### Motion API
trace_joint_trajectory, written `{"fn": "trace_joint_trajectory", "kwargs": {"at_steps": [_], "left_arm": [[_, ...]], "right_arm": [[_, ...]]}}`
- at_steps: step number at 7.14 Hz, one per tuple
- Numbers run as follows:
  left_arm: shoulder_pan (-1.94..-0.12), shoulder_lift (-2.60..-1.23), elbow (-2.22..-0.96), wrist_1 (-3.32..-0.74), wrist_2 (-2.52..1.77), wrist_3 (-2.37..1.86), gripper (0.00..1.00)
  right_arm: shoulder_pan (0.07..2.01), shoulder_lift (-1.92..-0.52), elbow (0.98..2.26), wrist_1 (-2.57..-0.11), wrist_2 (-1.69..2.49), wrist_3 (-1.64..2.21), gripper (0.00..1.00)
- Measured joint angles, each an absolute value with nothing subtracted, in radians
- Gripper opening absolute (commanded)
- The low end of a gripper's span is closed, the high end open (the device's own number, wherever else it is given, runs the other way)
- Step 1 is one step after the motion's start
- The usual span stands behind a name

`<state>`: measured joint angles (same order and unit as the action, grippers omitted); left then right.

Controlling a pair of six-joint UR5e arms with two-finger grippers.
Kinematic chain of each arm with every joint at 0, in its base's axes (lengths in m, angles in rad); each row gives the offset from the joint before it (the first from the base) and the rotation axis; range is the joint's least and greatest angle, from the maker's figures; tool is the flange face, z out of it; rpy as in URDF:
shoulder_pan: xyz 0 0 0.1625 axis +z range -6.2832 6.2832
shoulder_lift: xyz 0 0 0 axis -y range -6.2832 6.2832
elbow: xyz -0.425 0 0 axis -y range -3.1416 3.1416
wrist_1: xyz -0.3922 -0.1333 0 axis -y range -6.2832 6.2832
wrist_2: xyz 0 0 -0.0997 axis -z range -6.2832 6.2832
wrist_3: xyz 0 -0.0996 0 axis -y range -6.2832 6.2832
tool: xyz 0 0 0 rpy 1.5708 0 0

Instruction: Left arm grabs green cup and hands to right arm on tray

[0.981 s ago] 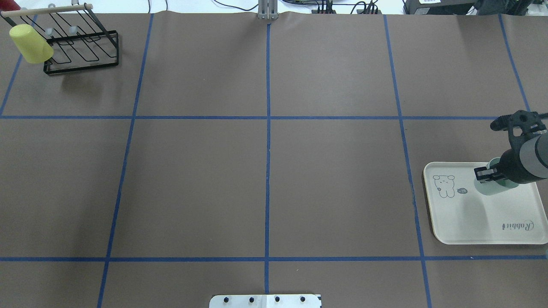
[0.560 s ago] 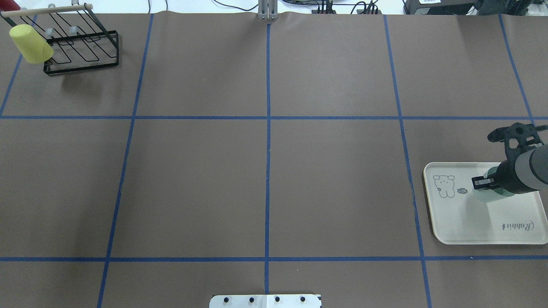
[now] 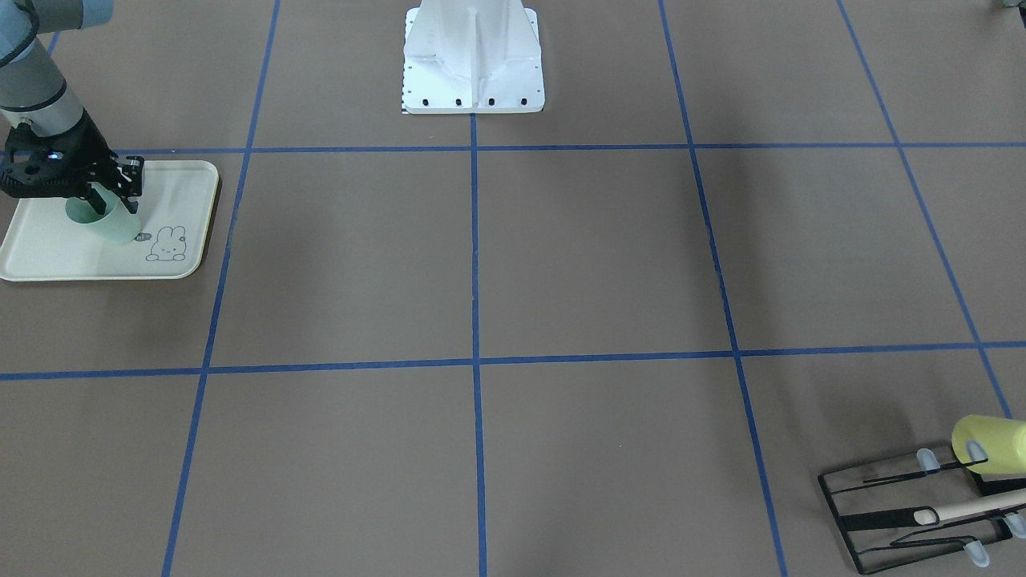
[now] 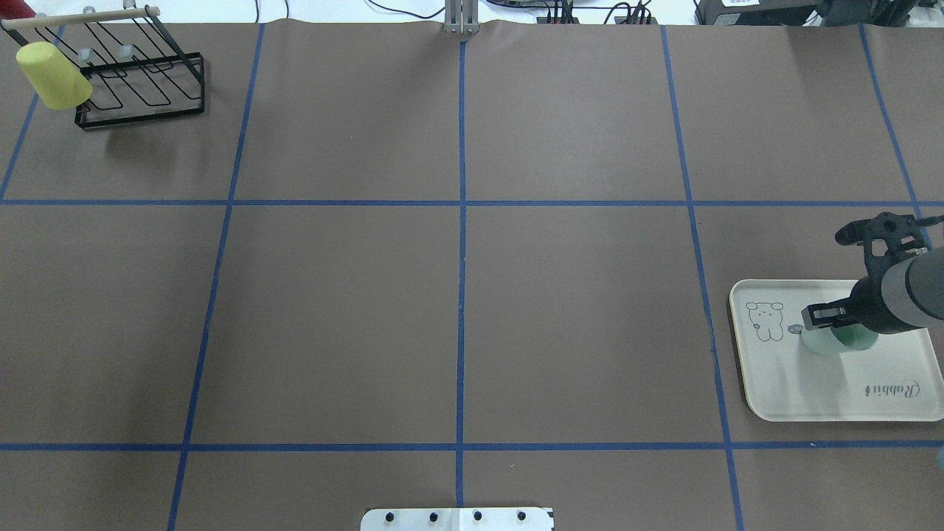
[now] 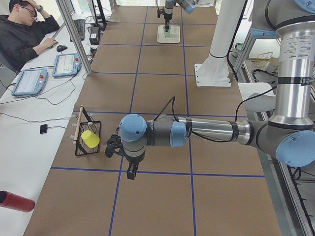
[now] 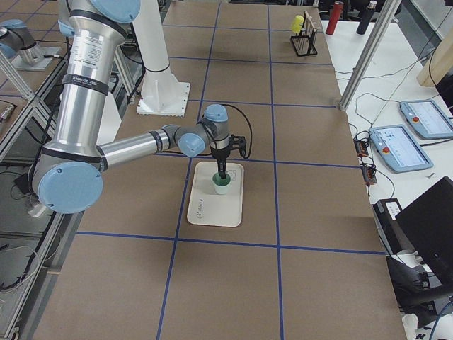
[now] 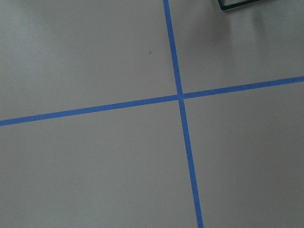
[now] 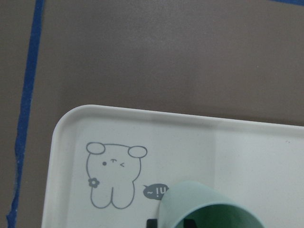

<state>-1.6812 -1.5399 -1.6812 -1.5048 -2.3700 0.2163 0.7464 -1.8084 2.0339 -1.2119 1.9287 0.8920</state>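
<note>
Overhead exterior view, from the left end of the brown bench (image 4: 332,317): a black wire rack (image 4: 140,88) sits in the far-left corner, and a yellow cup (image 4: 53,76) hangs tilted on its outer end. Blue tape lines (image 4: 462,258) split the bench top into rectangles. A white base plate (image 4: 457,519) lies at the middle of the near edge.

In the exterior left view, the left arm (image 5: 206,132) stretches out over the left end of the bench. The left gripper (image 5: 131,174) points down beside the rack, holding nothing. From this view I cannot tell whether its fingers are spread or together.

By the right edge, toward the near side, lies the cream tray (image 4: 811,391), with a bunny drawing (image 4: 765,321) on its inner end and grey "Rabbit" script (image 4: 892,389) near its near-right corner. The green cup (image 4: 844,341) is on the tray's far half, just beside the bunny, mouth up. Whether its base rests flat on the tray I cannot tell.

The right arm (image 4: 911,291) comes in from the right edge. The right gripper (image 4: 820,316) is opening around the cup's wall at the rim, one finger inside the cup and one outside.
</note>
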Motion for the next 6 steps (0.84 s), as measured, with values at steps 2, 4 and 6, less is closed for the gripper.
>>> {"fn": "trace_joint_trajectory", "kwargs": {"at_steps": [2,4,6], "left_arm": [[-1.681,-1.541,-1.682,-1.505,-2.37,0.216,1.0],[-1.681,-1.54,-1.682,-1.505,-2.37,0.216,1.0],[-1.681,-1.54,-1.685,-1.505,-2.37,0.216,1.0]], "right_arm": [[0.778,-1.798,2.048,-1.215,1.933,0.885,1.0],[0.882,-1.761,2.049,-1.263,1.986,0.794,1.0],[1.035,-1.667,2.043,-1.441,2.045,0.564,1.0]]}}
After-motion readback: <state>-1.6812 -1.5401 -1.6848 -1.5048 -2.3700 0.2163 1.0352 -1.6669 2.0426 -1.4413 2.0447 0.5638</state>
